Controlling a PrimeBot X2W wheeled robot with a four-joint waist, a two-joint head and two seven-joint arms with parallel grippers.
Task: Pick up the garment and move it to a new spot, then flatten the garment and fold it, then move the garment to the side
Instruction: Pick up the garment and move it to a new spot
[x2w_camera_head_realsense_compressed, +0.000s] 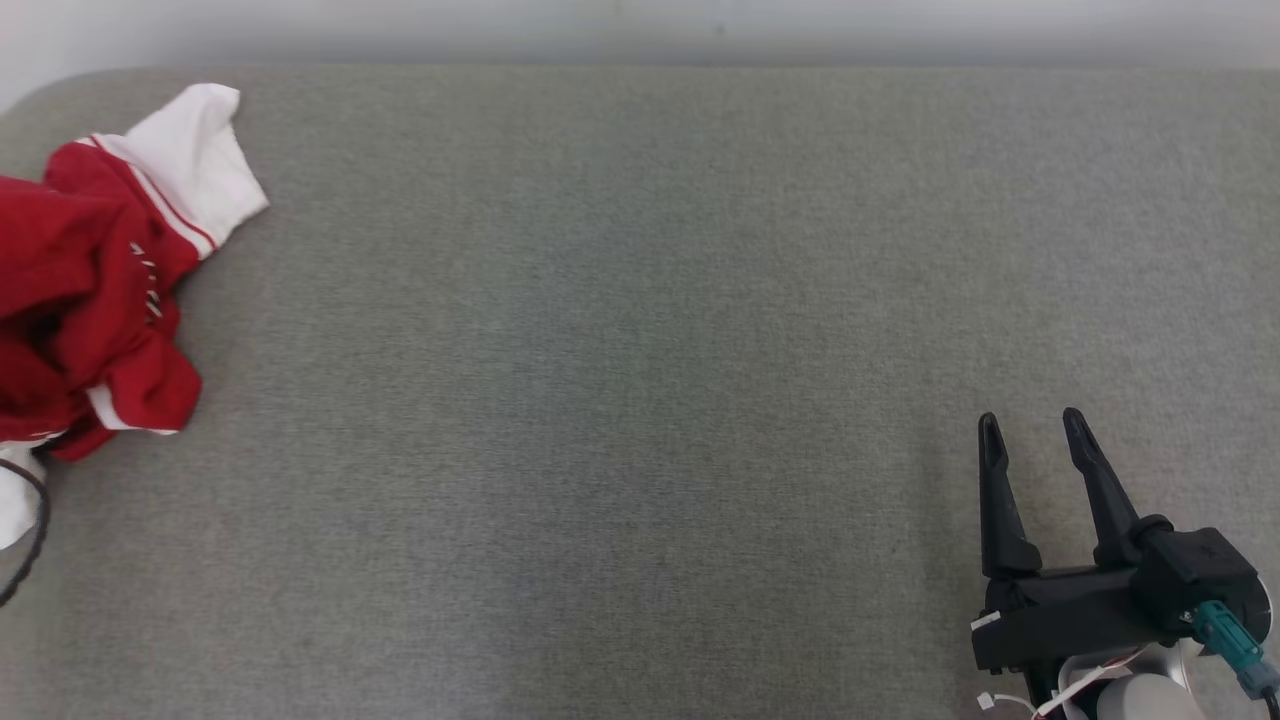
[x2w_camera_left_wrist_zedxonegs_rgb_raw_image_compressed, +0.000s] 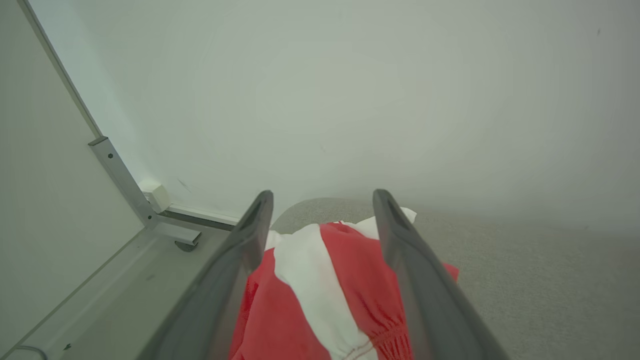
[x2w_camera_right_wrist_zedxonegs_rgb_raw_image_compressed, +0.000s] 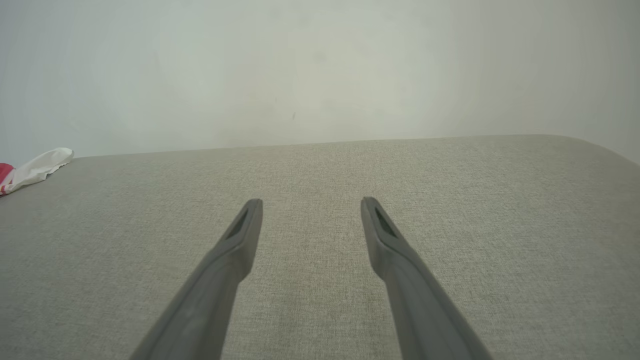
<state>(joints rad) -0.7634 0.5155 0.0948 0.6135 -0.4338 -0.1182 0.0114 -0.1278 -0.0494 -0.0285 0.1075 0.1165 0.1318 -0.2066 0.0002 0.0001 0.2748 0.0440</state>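
Note:
The garment (x2w_camera_head_realsense_compressed: 95, 270) is a red piece with white trim, crumpled in a heap at the far left of the grey padded surface (x2w_camera_head_realsense_compressed: 640, 350). In the left wrist view the garment (x2w_camera_left_wrist_zedxonegs_rgb_raw_image_compressed: 325, 290) lies under and between the spread fingers of my left gripper (x2w_camera_left_wrist_zedxonegs_rgb_raw_image_compressed: 322, 200), which is open and holds nothing. Low at the right of the head view, my right gripper (x2w_camera_head_realsense_compressed: 1032, 422) stands open above bare surface. The right wrist view shows that same gripper (x2w_camera_right_wrist_zedxonegs_rgb_raw_image_compressed: 310, 202) open, with a white corner of the garment (x2w_camera_right_wrist_zedxonegs_rgb_raw_image_compressed: 37, 167) far off at the left edge.
A pale wall (x2w_camera_head_realsense_compressed: 640, 30) runs along the far edge of the surface. Left of the surface's rounded corner, the left wrist view shows a metal frame post (x2w_camera_left_wrist_zedxonegs_rgb_raw_image_compressed: 120, 175) and a lower floor ledge. A dark cable (x2w_camera_head_realsense_compressed: 30, 540) loops at the lower left.

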